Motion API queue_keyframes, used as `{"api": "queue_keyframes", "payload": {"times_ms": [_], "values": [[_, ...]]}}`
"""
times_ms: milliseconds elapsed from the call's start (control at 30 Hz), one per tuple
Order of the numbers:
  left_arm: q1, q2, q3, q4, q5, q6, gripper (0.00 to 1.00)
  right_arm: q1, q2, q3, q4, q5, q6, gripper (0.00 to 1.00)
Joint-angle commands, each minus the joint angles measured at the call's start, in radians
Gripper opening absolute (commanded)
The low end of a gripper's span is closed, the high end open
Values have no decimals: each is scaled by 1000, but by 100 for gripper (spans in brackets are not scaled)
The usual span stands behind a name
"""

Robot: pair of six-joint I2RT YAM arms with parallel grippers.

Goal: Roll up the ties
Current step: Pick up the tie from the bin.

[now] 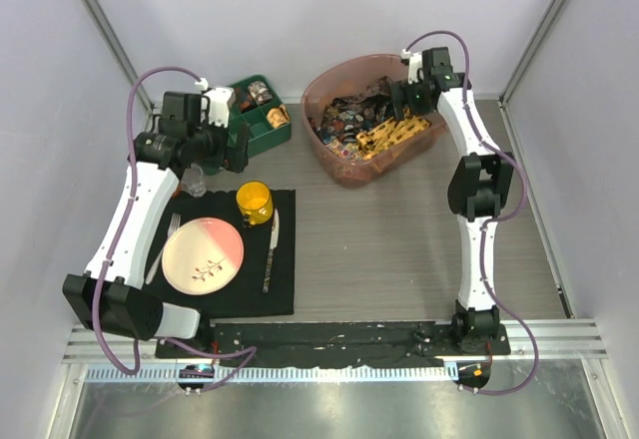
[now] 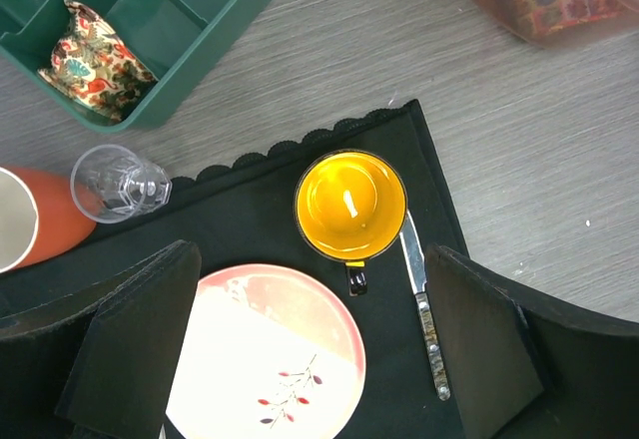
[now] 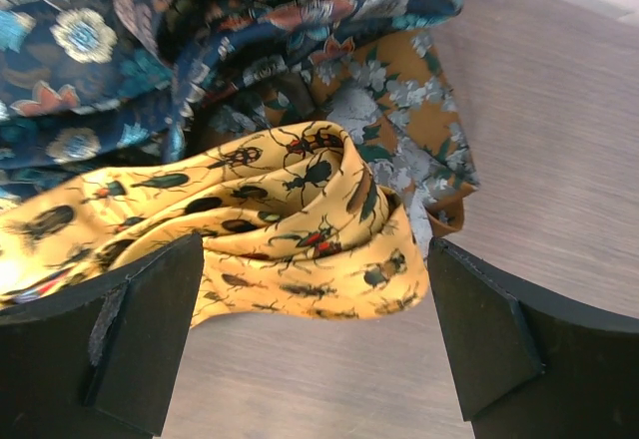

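A black scalloped placemat [image 1: 285, 294] at near left bears a round pink-and-cream plate [image 1: 203, 255], with a yellow mug [image 1: 254, 203] just beyond it and a metal knife [image 1: 271, 252] to its right. A green compartmented plastic tray [image 1: 262, 132] sits far left, and a pinkish translucent tub [image 1: 344, 170] sits to its right.

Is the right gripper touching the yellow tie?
Cannot tell. In the right wrist view the open right gripper straddles the yellow tie, and one finger overlaps the fabric's edge, but contact or hovering above it isn't clear.

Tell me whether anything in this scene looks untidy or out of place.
The ties are a crumpled, tangled heap in the brown tub at the far right; the yellow beetle-print tie is folded over itself against the dark ties. The plate and cup on the black mat look orderly.
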Motion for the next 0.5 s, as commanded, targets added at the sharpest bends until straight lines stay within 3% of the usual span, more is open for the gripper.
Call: {"api": "queue_keyframes", "payload": {"times_ms": [0, 200, 267, 333, 467], "values": [[5, 12, 58, 24, 19, 13, 100, 4, 26, 51, 17, 6, -40, 98], [5, 34, 70, 24, 28, 13, 100, 3, 61, 61, 13, -3, -41, 94], [5, 38, 73, 26, 30, 16, 100, 4, 64, 61, 13, -8, -41, 81], [5, 46, 76, 23, 28, 18, 100, 4, 60, 68, 15, -14, -41, 45], [5, 50, 78, 26, 20, 20, 100, 4, 27, 71, 17, -33, -38, 25]]}}
